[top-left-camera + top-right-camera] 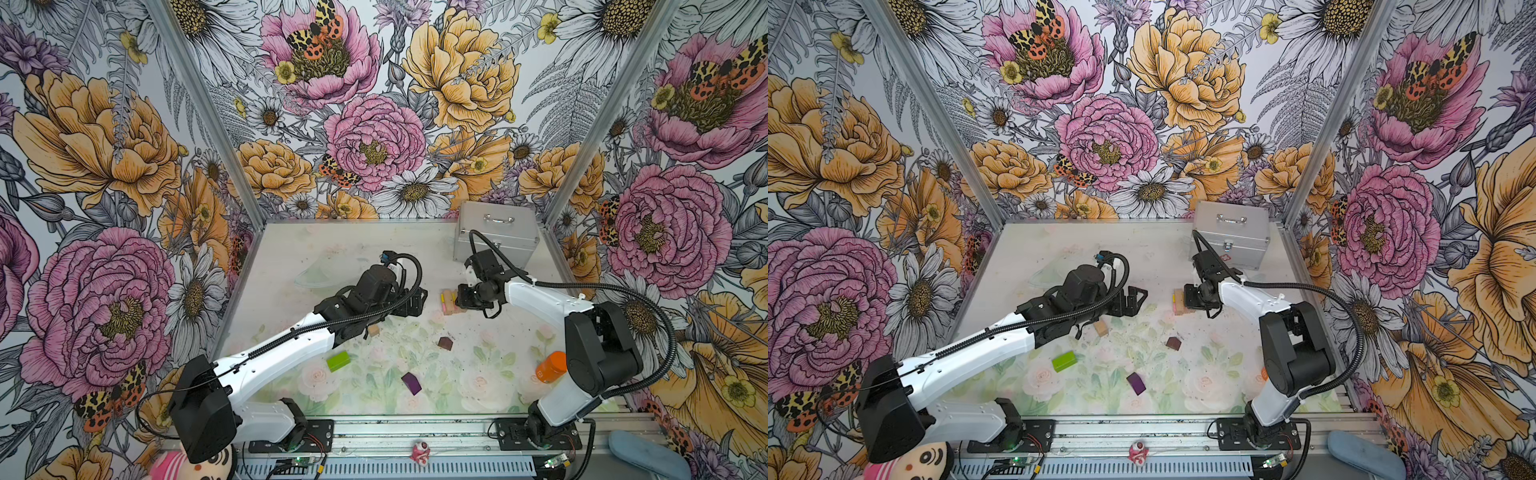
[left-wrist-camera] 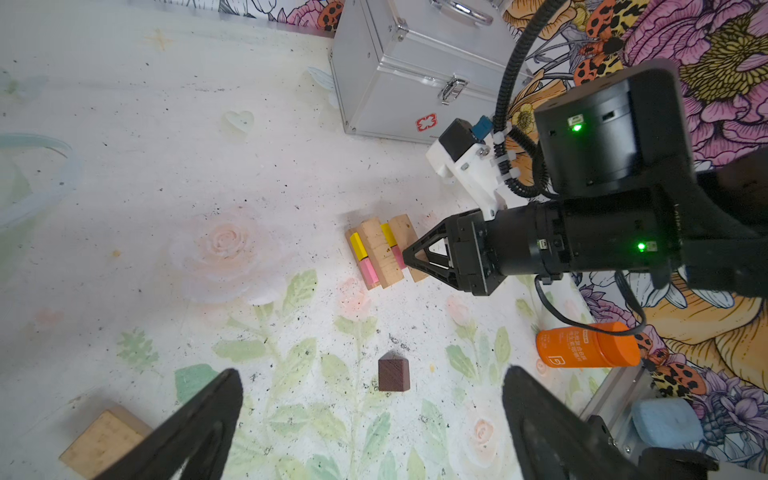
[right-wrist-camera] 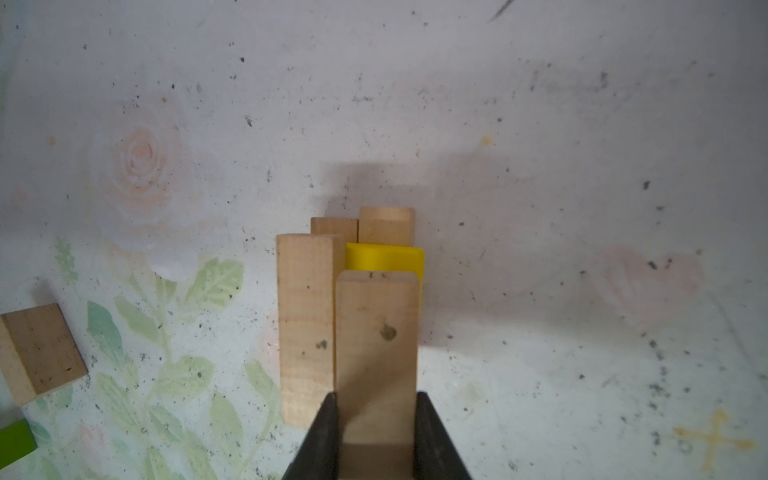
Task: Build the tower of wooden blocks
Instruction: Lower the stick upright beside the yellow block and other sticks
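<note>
Pinching a tan brick over the wood block tower, right of centre in a top view, the right pincer could knock neighbouring bricks askew on release; the left pincer hangs spread.

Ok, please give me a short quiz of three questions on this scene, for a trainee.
1. True or false: the right gripper is shut on a tan block.
2. The left gripper is: A open; B shut on a block; C out of view.
3. What lies on its side near the right arm's base?
Key: 1 true; 2 A; 3 the orange bottle.
</note>
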Robot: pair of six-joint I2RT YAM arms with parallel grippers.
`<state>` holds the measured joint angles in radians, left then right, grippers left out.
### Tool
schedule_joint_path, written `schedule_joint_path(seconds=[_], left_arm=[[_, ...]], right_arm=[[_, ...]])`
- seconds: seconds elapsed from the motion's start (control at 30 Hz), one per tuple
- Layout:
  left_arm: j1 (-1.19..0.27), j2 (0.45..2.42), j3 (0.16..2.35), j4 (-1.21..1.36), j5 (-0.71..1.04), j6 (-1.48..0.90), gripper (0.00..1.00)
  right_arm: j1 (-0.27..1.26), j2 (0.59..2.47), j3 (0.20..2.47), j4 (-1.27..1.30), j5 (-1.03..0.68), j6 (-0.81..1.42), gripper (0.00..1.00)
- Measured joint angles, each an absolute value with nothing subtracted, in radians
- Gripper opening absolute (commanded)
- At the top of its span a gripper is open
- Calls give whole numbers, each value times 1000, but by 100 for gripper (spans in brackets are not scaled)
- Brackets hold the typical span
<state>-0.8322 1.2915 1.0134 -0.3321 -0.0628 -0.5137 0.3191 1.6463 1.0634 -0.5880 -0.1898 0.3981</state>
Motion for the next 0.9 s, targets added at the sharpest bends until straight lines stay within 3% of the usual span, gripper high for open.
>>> schedule_joint_path(seconds=[0.9], left_arm=[[-829, 1277, 1006, -332, -63, -514, 98]], right_arm=[[319, 1686, 1083, -584, -208, 395, 29]])
